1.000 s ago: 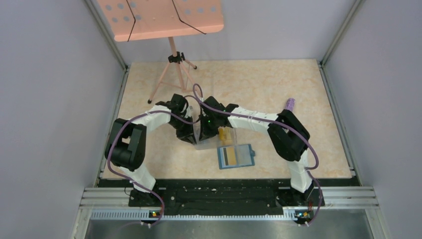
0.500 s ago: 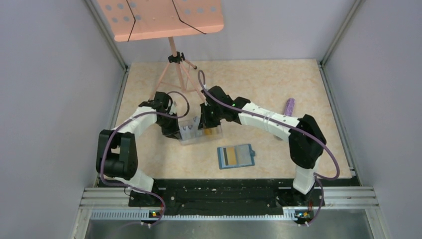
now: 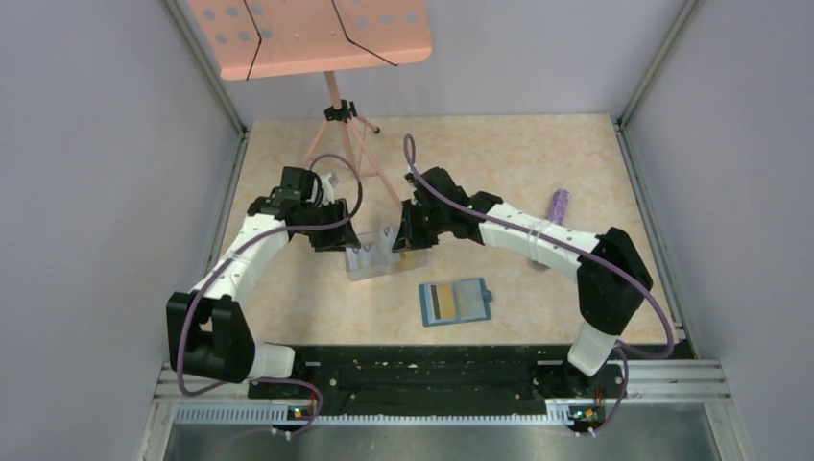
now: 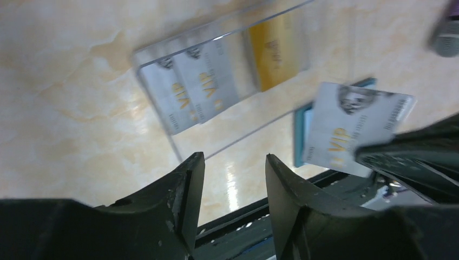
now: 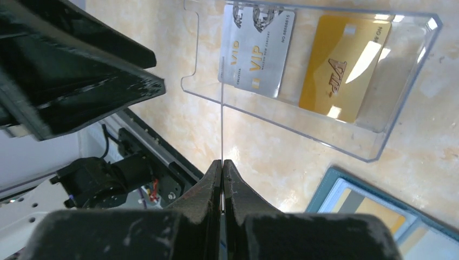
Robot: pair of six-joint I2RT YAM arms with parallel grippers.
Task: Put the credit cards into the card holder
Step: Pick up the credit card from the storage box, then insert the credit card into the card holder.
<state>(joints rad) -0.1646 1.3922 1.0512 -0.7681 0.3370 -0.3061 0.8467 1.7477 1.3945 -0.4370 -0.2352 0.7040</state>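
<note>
The teal card holder [image 3: 455, 301] lies open near the table's front, with a yellow card with a black stripe [image 3: 442, 302] in a slot. It also shows in the right wrist view [image 5: 373, 208]. A clear plastic box [image 3: 376, 259] lies behind it and holds two pale grey cards [image 5: 254, 49] and a gold card [image 5: 343, 67]. My right gripper [image 5: 222, 162] is shut on a pale grey card [image 4: 354, 127], held on edge above the table in front of the box. My left gripper [image 4: 233, 160] is open and empty, left of the box [image 4: 216, 86].
A pink music stand [image 3: 336, 125] stands on its tripod at the back left, close behind both grippers. A purple object [image 3: 559, 205] lies at the right. The table's front edge and the black rail lie just past the wallet.
Both grippers have moved back from the wallet side, and the clear box has shifted back and left. My left gripper has drawn away to the left of the box.
</note>
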